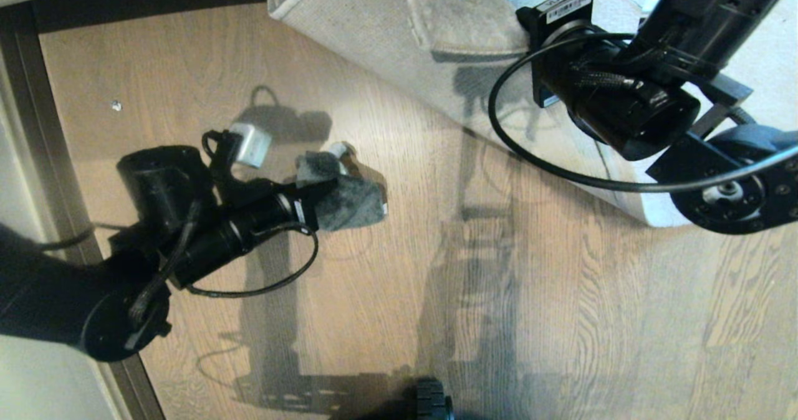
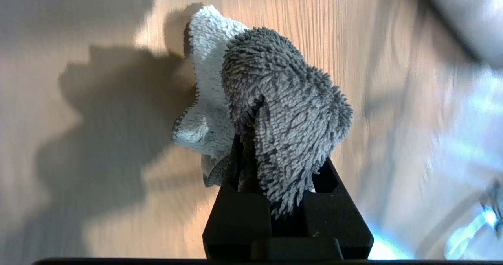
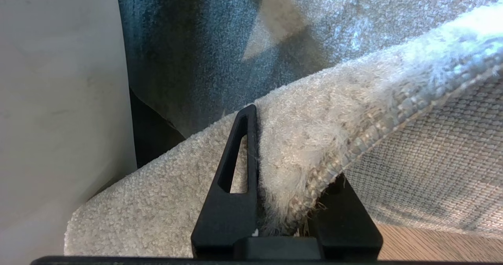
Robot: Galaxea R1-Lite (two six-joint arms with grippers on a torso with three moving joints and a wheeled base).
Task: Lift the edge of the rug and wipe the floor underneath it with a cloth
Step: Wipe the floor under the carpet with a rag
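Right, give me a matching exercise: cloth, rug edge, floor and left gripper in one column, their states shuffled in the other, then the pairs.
Things:
1. the cloth
2. the rug edge
3. the floor
4. left gripper

States:
A. bare brown wood grain, crossed by shadows
B. folded back, pale woven backing showing, pinched by the right gripper
C. jaws shut on fuzzy fabric
D. fuzzy grey, bunched up, hanging from black jaws over the floor

Pairs: 1-D, 2-B, 3-A, 4-C
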